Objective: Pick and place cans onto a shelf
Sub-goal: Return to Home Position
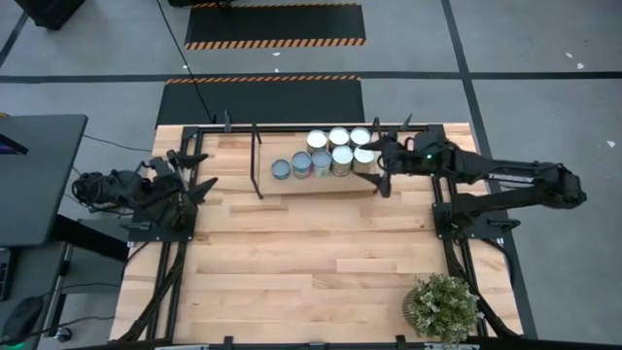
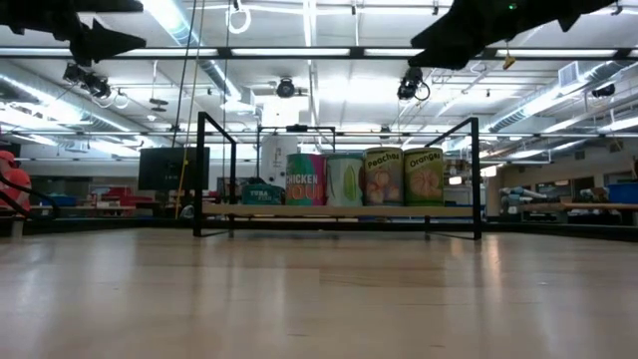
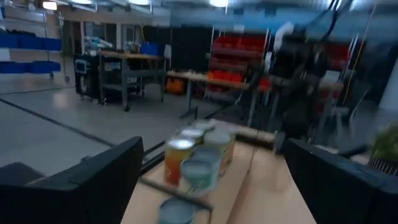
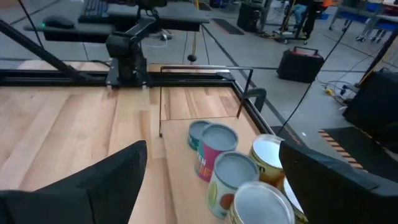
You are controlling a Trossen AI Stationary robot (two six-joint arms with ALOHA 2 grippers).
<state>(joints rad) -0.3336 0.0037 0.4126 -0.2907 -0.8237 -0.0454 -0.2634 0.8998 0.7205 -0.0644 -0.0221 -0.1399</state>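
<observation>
High view: shows eight cans [image 1: 330,156] packed on shelf [image 1: 267,146], upper centre. Finds right gripper [image 1: 381,163] just right of them, jaws spread. Finds left gripper [image 1: 202,173] mid-left, well apart, jaws spread too. Low view: catches cans lined along shelf, centre frame.

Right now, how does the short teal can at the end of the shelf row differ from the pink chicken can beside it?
The teal can is much shorter than the pink chicken can. The teal can ends the row; the pink chicken can has a neighbour on each side. Both stand upright on the shelf.
</observation>
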